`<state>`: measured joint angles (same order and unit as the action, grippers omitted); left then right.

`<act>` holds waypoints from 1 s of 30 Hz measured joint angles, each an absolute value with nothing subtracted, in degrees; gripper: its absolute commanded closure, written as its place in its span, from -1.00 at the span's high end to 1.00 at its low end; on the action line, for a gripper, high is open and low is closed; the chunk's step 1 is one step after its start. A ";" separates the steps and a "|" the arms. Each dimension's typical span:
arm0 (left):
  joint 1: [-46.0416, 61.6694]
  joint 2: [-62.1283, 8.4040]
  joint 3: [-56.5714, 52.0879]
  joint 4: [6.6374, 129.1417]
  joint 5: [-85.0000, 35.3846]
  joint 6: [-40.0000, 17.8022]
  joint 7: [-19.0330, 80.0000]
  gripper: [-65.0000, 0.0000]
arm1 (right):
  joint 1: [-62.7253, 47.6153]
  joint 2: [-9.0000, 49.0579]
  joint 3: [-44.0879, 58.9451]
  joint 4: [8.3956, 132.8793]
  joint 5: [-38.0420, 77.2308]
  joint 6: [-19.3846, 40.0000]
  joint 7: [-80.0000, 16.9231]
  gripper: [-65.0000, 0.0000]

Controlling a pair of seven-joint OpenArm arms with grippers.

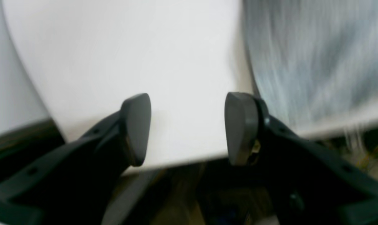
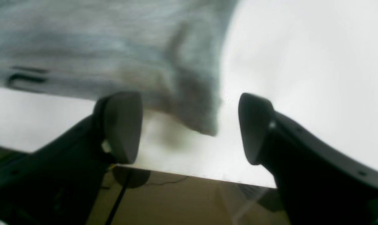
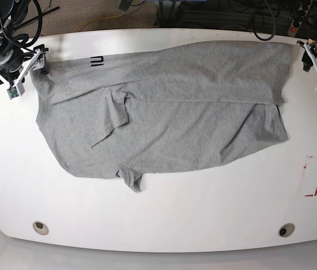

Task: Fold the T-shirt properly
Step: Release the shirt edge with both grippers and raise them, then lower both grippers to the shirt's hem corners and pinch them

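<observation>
Both hands open: L hand [image 1: 187,128] | R hand [image 2: 190,128] | T-shirt [image 3: 164,112] between, untouched

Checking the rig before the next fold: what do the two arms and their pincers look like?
Each pincer has two dark grey, rounded, paddle-shaped fingers on black perforated struts. From the base view, the left pincer and the right pincer show white finger housings on black arms. Black cables bundle around the right arm's wrist.

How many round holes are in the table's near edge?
2: one hole near the left corner, another hole near the right corner of the table. The T-shirt may hide others.
</observation>
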<state>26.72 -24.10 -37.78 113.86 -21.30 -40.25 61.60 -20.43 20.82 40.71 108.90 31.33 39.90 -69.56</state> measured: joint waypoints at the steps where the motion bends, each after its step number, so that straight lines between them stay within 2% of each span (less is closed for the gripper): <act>1: 25.50 -24.12 -37.76 113.89 -21.26 -40.25 61.63 0.07 | -19.59 20.86 40.82 108.62 31.18 39.92 -70.06 0.41; 11: 12.73 -18.41 -34.76 113.38 -21.37 -40.12 61.43 0.07 | -6.74 23.92 39.88 96.62 31.07 39.81 -69.82 0.41; 19: 3.64 -14.15 -34.24 110.78 -20.93 -39.48 61.78 0.08 | 7.14 25.23 32.21 84.40 27.18 40.07 -68.29 0.41; 23: -1.08 -14.33 -29.78 106.41 -18.09 -34.35 61.69 0.08 | 13.69 24.62 27.68 77.10 20.29 39.38 -64.51 0.41; 30: -7.53 -13.21 -27.20 99.07 -14.61 -32.99 60.12 0.08 | 25.26 23.79 20.99 59.48 13.02 39.53 -52.62 0.41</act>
<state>-7.53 -13.21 -27.20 99.07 -14.61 -32.99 60.12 25.26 23.79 20.99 59.48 13.02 39.53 -52.62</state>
